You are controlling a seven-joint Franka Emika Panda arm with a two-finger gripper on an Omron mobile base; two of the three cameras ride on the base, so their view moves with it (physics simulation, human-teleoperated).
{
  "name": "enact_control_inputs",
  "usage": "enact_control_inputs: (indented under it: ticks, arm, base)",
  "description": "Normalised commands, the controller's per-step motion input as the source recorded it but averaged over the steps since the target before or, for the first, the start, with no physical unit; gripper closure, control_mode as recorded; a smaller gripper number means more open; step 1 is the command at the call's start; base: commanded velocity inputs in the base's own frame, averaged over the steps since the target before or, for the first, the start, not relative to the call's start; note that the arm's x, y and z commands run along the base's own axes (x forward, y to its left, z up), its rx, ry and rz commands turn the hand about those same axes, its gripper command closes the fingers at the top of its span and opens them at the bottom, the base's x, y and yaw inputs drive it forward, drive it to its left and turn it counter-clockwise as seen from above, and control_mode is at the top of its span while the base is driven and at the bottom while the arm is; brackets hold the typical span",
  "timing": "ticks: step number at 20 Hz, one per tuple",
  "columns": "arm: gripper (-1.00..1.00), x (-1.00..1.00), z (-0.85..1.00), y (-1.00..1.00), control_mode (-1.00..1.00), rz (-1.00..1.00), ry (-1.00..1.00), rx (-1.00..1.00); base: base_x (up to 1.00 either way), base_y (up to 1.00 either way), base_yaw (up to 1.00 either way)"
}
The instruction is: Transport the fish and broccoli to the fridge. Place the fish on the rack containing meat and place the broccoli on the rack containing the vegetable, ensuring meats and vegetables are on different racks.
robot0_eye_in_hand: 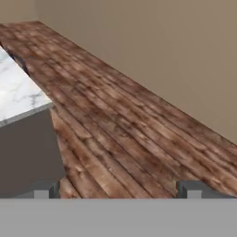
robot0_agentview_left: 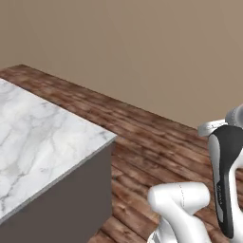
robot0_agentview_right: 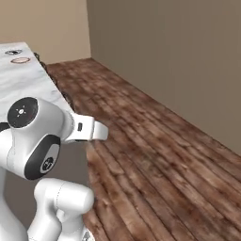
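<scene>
Two dark fingertips stand spread wide with nothing between them above the plank floor beside the marble counter, so with no fish, broccoli or fridge visible, the robot seems in transit, needing to find them next.

A marble-topped counter stands on wood-plank floor beside tan walls.

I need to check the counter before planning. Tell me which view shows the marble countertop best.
The left base view: the marble countertop spreads wide across its left side, with its corner and dark side panel plain. The right base view shows a narrow strip running away behind the arm. The hand view catches one corner.
</scene>
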Motion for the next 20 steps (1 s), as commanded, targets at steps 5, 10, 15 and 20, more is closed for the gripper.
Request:
enact_control_inputs:
  ticks: [5, 10, 15, 20]
  arm:
    - [-1.00, 0.00, 0.00, 0.00, 1.00, 0.00, 0.00, 0.00]
    - [-1.00, 0.00, 0.00, 0.00, 1.00, 0.00, 0.00, 0.00]
    - [-1.00, 0.00, 0.00, 0.00, 1.00, 0.00, 0.00, 0.00]
    - [-1.00, 0.00, 0.00, 0.00, 1.00, 0.00, 0.00, 0.00]
  base:
    - [0.05, -1.00, 0.43]
    - [0.16, -1.00, 0.49]
    - [0.28, -1.00, 0.43]
    - [0.35, -1.00, 0.30]
